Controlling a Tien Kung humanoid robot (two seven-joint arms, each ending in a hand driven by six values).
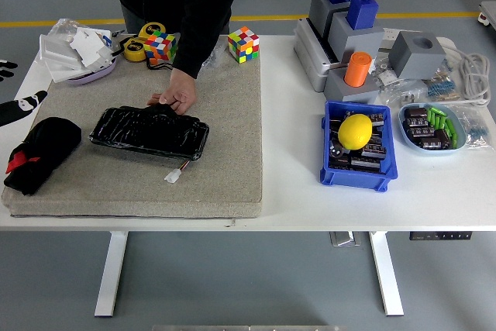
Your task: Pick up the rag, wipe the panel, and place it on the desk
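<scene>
The rag (39,153) lies ungrasped on the mat's (225,184) near left. The left hand (22,106) hovers just beyond it, finger spread unclear. A person's hand (177,98) touches the panel (147,131): collision risk while wiping.

Even, bright overhead light; we see no harsh glare on the white table (434,199). Soft shadows sit just beside the blue bin (358,168) and under the table's near edge. Focus sharp throughout; slight bowing toward edges.
</scene>
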